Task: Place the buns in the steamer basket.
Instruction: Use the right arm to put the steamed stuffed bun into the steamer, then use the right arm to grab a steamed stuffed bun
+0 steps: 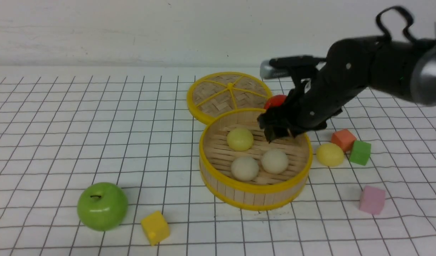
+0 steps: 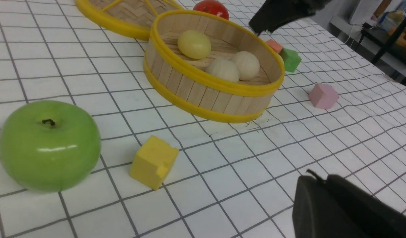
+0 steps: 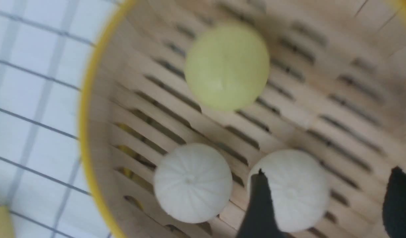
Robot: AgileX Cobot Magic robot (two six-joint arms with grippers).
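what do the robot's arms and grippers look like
The right arm is bulky black with small pale dots, a silver-grey round joint, a black cable looping above it and a silver block at the wrist. The right gripper has black ragged-edged fingers. Of the left gripper only a rounded black mass shows.

No text, label, brand, number or sign can be read in any of the three views.
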